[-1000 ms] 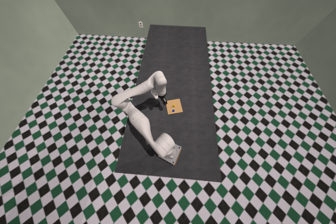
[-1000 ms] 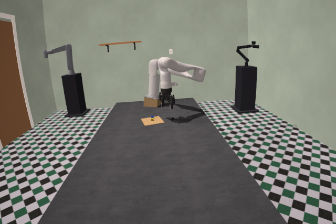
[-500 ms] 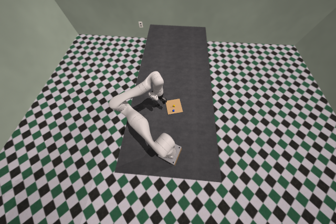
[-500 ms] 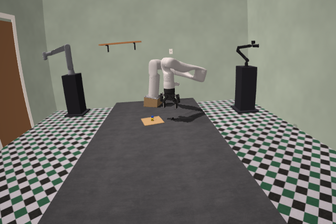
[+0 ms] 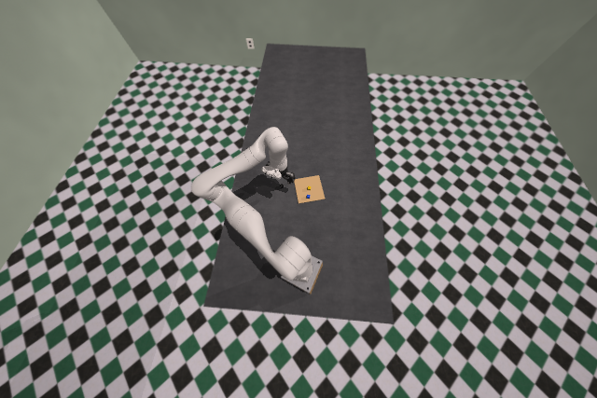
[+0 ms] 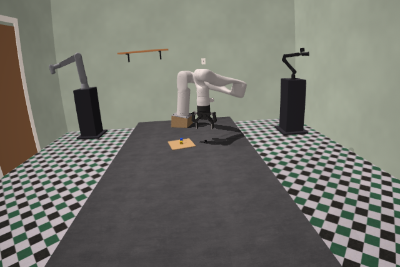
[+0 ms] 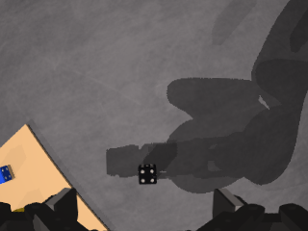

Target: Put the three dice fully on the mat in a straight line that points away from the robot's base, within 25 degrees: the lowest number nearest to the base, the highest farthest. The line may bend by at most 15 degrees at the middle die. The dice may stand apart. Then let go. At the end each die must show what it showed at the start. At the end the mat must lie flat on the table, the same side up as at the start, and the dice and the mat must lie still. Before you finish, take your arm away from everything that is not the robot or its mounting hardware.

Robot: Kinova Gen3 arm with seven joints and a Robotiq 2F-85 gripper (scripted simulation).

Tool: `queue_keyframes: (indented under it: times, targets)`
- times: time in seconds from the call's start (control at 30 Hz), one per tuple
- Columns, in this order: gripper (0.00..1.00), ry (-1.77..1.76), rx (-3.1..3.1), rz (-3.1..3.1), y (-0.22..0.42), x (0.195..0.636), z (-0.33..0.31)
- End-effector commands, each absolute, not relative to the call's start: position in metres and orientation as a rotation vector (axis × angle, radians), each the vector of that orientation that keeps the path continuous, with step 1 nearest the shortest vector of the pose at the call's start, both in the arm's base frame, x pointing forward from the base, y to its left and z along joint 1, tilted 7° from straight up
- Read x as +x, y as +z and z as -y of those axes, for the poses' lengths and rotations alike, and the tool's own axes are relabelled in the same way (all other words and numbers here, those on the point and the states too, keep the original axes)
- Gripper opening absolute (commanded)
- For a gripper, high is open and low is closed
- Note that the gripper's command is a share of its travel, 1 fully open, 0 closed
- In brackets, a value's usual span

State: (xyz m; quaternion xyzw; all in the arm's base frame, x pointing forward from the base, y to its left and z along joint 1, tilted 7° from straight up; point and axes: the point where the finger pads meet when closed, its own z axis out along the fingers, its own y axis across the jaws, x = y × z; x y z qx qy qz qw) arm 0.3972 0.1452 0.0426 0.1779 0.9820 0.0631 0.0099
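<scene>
Above table [image 7: 96, 58], jaws fully spread, holding nothing; black die [image 7: 148, 173] lies below, untouched.

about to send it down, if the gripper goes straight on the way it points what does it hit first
Most likely the black die on the table, off the mat. The open gripper points straight down, and the die lies between its fingers in the wrist view, though exact centring is unclear.
</scene>
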Motion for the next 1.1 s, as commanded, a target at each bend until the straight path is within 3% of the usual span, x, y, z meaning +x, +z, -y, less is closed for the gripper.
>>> queue_keyframes:
  times: [0.0, 0.5, 0.53, 1.07]
  targets:
    - [1.0, 0.197, 0.531, -3.068, 0.0431, 0.397, -0.1468]
    - [1.0, 0.197, 0.487, -3.074, 0.0431, 0.3967, -0.1484]
    - [0.31, 0.197, 0.487, -3.074, 0.0431, 0.3967, -0.1484]
    - [0.31, 0.197, 0.487, -3.074, 0.0431, 0.3967, -0.1484]
